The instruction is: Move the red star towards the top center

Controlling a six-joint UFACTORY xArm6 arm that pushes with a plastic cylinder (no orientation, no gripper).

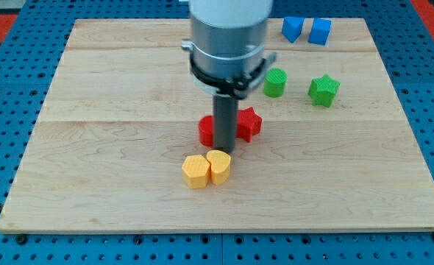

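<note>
Yellow blocks (207,169) below my tip (223,149); red star (248,124) just right.

Bright even light — soft short shadows under blocks, mild glare on board (114,88), focus sharp.

Tip (223,150) between star (248,124) at right and cylinder (207,132) at left
</note>
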